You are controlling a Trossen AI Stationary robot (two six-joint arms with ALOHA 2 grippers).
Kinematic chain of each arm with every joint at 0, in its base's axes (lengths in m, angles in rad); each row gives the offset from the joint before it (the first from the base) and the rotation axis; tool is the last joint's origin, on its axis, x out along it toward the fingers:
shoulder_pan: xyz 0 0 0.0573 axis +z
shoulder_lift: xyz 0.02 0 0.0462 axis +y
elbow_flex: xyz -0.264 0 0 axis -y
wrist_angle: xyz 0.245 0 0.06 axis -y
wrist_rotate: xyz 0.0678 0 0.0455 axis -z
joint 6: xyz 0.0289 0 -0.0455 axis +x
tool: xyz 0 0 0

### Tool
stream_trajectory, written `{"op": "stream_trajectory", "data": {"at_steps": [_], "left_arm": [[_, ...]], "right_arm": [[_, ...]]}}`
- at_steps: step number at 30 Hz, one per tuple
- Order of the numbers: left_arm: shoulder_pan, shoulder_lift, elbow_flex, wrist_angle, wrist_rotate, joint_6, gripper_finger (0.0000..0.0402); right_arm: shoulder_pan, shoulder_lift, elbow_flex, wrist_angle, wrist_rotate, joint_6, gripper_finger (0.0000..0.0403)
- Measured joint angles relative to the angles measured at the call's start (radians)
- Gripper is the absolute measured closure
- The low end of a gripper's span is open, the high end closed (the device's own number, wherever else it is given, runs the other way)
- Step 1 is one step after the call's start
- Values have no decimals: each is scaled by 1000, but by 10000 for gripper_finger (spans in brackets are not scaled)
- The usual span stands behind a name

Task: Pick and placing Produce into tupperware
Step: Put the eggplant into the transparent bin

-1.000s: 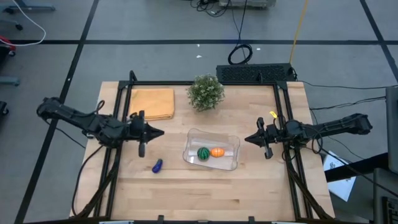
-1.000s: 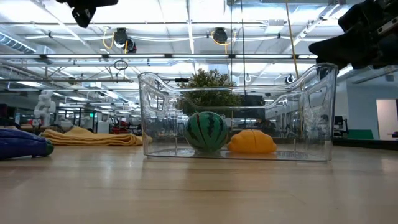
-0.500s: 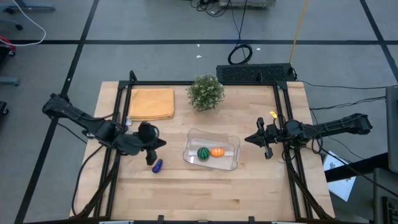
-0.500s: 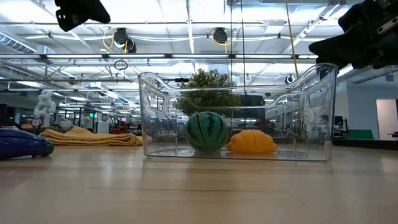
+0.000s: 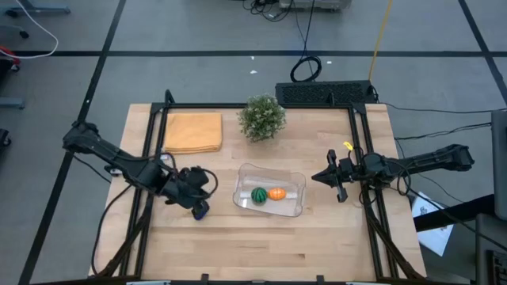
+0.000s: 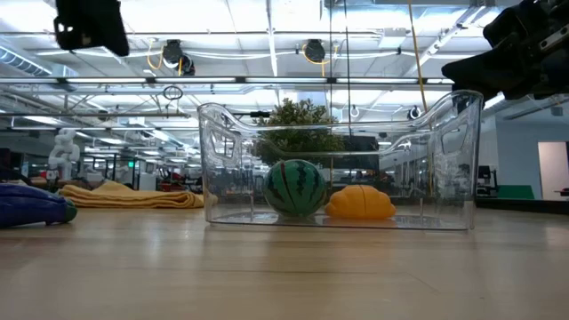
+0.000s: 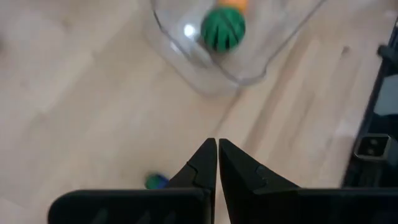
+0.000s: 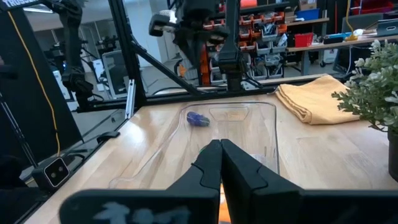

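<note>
The clear tupperware (image 5: 271, 191) stands on the table's middle and holds the green striped ball (image 5: 258, 195) and the orange piece (image 5: 276, 193); both also show in the low view (image 6: 295, 187) (image 6: 360, 203). The purple piece (image 5: 200, 210) lies on the table to the container's left and shows in the left wrist view (image 7: 155, 181). My left gripper (image 5: 207, 185) is shut, above and just beside the purple piece, touching nothing. My right gripper (image 5: 317, 177) is shut, waiting right of the container.
A folded yellow-orange cloth (image 5: 192, 131) lies at the far left and a bushy potted plant (image 5: 262, 117) stands at the far middle. Dark frame rails (image 5: 150, 158) run along both sides of the table. Bare wood lies toward the near edge.
My left gripper has swung from beside the left rail toward the near edge and the purple piece, and has come lower and tipped downward. Its fingers have stayed shut. The produce and the container have kept still.
</note>
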Motion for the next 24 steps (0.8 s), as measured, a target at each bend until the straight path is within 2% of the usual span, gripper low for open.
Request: {"op": "stream_trajectory", "data": {"at_steps": [9, 17, 24], "left_arm": [[-25, 112, 0, -15, 164, -155, 383], [-31, 205, 0, -123, 276, -230, 383], [-23, 225, 0, -129, 285, -218, 380]], "right_arm": [[0, 0, 0, -4, 0, 0, 403], [0, 0, 0, -5, 0, 0, 403], [0, 0, 0, -5, 0, 0, 403]]}}
